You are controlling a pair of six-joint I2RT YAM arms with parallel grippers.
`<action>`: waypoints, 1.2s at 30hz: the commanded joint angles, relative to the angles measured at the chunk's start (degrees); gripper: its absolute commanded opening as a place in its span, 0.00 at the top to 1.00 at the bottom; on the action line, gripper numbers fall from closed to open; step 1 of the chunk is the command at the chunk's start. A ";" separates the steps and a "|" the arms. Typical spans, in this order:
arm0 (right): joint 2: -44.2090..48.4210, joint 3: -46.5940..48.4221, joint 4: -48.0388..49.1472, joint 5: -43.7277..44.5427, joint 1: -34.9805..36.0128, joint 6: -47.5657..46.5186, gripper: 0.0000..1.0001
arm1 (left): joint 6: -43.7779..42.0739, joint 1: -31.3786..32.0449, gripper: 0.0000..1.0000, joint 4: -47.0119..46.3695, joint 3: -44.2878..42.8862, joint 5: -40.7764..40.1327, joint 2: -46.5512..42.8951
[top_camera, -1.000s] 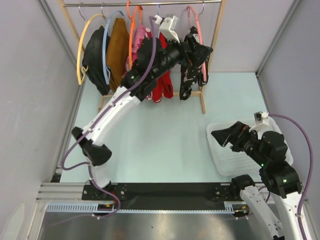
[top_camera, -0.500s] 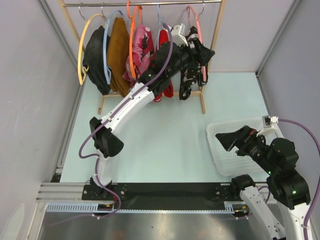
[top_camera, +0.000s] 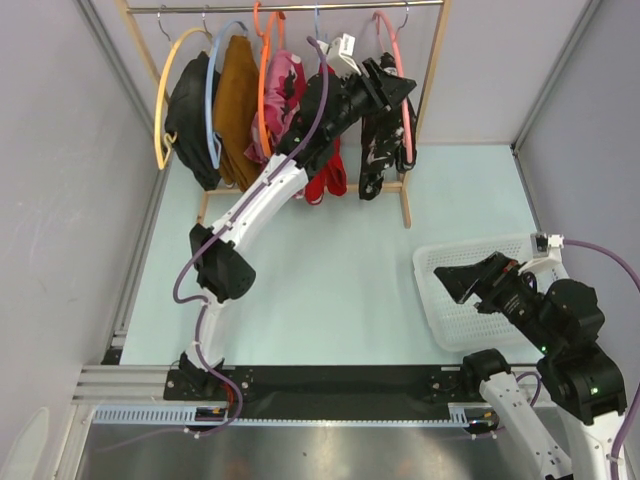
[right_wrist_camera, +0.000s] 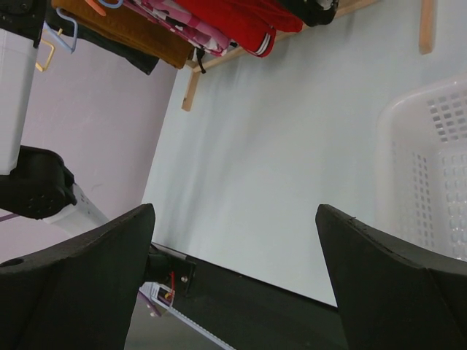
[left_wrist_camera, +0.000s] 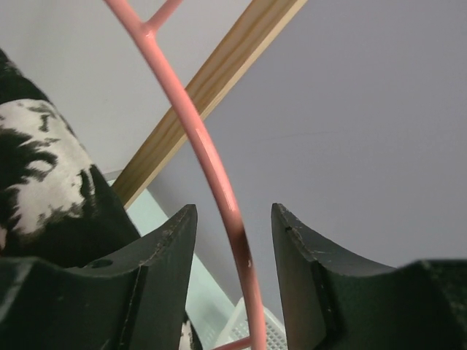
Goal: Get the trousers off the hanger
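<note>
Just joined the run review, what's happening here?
The left gripper is up at the clothes rack, its jaws either side of the pink hanger that carries the black-and-white trousers, not clamped on it. The trousers are not yet off. The right gripper hangs open by the white basket.

Left gripper [left_wrist_camera: 233, 213] stretched high, jaws half-parted; right gripper [right_wrist_camera: 235, 211] low, jaws wide.

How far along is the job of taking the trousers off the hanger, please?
Nothing is off yet: the black splotched trousers hang on the pink hanger, the red trousers beside them. In hand: the left tool straddles its wire, not clamped. Left: removing the splotched pair; the right tool is open.
</note>
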State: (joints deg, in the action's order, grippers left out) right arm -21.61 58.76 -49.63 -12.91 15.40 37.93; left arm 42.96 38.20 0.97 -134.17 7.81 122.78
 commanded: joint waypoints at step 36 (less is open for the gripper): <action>-2.39 4.87 0.49 -2.03 -0.37 -0.75 0.00 | 1.69 -2.51 0.99 -12.31 -5.50 23.91 -7.64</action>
State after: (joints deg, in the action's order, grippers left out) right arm -23.35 61.69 -49.93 -14.02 15.25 37.89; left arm 50.00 35.40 0.69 -138.65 27.00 123.94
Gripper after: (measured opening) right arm 0.995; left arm 0.040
